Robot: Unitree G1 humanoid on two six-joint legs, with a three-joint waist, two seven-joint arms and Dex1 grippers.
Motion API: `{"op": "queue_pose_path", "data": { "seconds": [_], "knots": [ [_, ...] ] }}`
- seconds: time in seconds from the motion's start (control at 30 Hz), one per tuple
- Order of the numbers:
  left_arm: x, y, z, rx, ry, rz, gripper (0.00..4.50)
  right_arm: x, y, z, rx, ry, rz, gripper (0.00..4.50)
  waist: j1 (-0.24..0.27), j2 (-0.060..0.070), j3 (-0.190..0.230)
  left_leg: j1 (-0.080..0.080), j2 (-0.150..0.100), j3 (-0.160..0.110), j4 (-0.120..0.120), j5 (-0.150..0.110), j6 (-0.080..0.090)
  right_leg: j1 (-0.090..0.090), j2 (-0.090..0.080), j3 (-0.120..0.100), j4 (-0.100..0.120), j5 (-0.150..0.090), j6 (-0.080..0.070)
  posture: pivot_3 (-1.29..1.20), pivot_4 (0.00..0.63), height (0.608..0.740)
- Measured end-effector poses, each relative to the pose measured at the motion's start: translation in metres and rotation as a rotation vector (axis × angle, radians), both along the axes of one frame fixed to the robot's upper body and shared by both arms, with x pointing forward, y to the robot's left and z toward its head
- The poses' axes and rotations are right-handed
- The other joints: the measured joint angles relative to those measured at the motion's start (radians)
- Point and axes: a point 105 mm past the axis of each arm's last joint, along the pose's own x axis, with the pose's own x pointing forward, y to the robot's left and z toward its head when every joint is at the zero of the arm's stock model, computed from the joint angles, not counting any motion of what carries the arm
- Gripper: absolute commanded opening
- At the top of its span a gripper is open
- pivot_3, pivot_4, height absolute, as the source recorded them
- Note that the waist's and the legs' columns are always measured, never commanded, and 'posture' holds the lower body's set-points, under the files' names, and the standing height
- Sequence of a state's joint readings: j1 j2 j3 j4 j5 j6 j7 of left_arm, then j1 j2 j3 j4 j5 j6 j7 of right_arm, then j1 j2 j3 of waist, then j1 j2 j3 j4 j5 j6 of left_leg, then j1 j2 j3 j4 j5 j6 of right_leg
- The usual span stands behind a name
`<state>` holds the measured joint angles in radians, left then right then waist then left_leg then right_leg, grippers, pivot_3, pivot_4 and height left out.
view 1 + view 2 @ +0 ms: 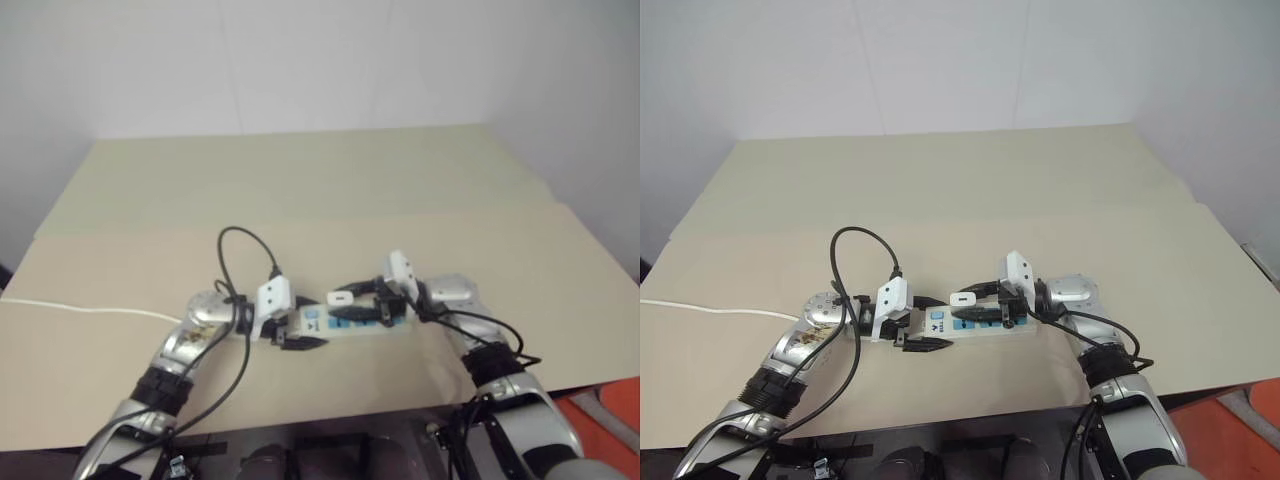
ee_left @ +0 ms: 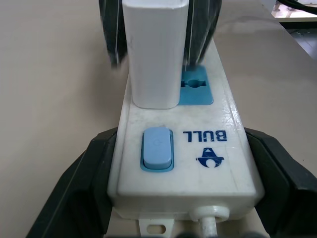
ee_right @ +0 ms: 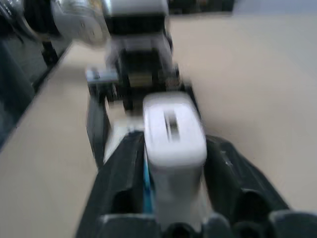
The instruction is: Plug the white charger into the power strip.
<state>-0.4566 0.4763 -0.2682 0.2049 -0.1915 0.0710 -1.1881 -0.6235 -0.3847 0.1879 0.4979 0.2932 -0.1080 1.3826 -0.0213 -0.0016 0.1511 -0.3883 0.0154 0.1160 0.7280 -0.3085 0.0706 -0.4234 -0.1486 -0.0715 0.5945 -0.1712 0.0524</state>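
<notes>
Place: a plain test room or robot lab, not a home.
Walls: bare white walls [image 1: 300, 60] meeting in a corner behind the work surface, with nothing hung on them.
Work surface: a wide, flat beige table top [image 1: 330, 180], unfurnished and undecorated.
Floor: an orange-red patch of floor [image 1: 610, 420] beside the table's near right corner.
Cabling: a thin white cord [image 1: 80, 308] trailing across the table top.
</notes>
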Motion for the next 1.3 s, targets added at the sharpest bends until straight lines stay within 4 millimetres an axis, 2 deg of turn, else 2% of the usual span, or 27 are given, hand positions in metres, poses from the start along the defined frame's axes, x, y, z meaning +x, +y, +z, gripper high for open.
{"op": "queue_pose_path", "data": {
  "seconds": [0.13, 0.17, 0.5, 0.57, 0.63, 0.9, 1.1, 1.2, 1.3],
  "knots": [
    [0.000, 0.000, 0.000, 0.000, 0.000, 0.000, 3.29, 0.001, 0.000, 0.000, -0.006, -0.003, -0.004, 4.39, 0.000, 0.000, 0.000, 0.000, 0.000, 0.000, 0.000, 0.000, 0.000, 0.000, 0.000, 0.000, 0.000, 0.000, 0.000, 0.00, 0.150, 0.740],
    [0.000, 0.000, 0.000, 0.000, 0.000, 0.000, 3.29, 0.001, 0.000, 0.000, -0.007, -0.003, -0.004, 4.48, 0.000, 0.000, 0.000, 0.000, 0.000, 0.000, 0.000, 0.000, 0.000, 0.000, 0.000, 0.000, 0.000, 0.000, 0.000, 0.00, 0.150, 0.740],
    [0.000, 0.000, 0.000, 0.000, 0.000, -0.001, 3.29, 0.002, -0.002, 0.002, -0.009, -0.003, -0.012, 4.48, 0.000, 0.000, 0.000, 0.000, 0.000, 0.000, 0.000, 0.000, 0.000, 0.000, 0.000, 0.000, 0.000, 0.000, 0.000, 0.00, 0.150, 0.740],
    [0.000, 0.000, 0.000, -0.002, 0.002, -0.001, 4.02, 0.004, -0.006, 0.002, -0.015, -0.001, -0.025, 4.50, 0.000, 0.000, 0.000, 0.000, 0.000, 0.000, 0.000, 0.000, 0.000, 0.000, 0.000, 0.000, 0.000, 0.000, 0.000, 0.00, 0.150, 0.740],
    [0.001, 0.003, -0.003, 0.011, 0.025, 0.010, 4.46, 0.006, -0.012, 0.003, -0.022, 0.002, -0.043, 4.50, 0.000, 0.000, 0.000, -0.001, 0.000, 0.000, 0.000, 0.000, 0.000, -0.001, 0.000, 0.000, 0.000, 0.000, 0.000, 0.00, 0.150, 0.740],
    [0.001, 0.005, 0.001, -0.010, 0.045, 0.013, 4.46, 0.008, -0.016, 0.005, -0.019, 0.005, -0.062, 4.50, 0.003, 0.000, 0.000, -0.002, -0.001, 0.001, -0.002, 0.000, 0.000, -0.002, 0.000, 0.000, -0.001, 0.000, 0.000, 0.00, 0.150, 0.740],
    [-0.002, 0.010, 0.026, -0.054, -0.007, -0.014, 4.46, 0.011, -0.018, 0.012, -0.014, 0.004, -0.062, 4.50, 0.003, 0.000, 0.001, -0.002, -0.001, 0.000, -0.002, 0.000, 0.000, -0.002, 0.000, 0.000, -0.001, 0.000, 0.000, 0.00, 0.150, 0.740],
    [-0.005, 0.018, 0.042, -0.063, -0.033, -0.027, 4.46, 0.012, -0.030, 0.017, -0.031, 0.002, -0.079, 4.50, 0.006, 0.000, 0.001, -0.003, -0.001, 0.000, -0.002, 0.000, 0.000, -0.002, 0.000, 0.000, -0.001, 0.000, 0.000, 0.00, 0.150, 0.740],
    [-0.012, 0.028, 0.057, -0.041, -0.060, -0.049, 4.46, 0.012, -0.054, 0.028, -0.049, -0.014, -0.123, 4.50, 0.008, 0.001, 0.002, -0.003, -0.001, 0.000, -0.002, 0.000, 0.000, -0.002, 0.000, 0.000, -0.001, 0.000, 0.000, 0.00, 0.150, 0.740]
  ]
}}
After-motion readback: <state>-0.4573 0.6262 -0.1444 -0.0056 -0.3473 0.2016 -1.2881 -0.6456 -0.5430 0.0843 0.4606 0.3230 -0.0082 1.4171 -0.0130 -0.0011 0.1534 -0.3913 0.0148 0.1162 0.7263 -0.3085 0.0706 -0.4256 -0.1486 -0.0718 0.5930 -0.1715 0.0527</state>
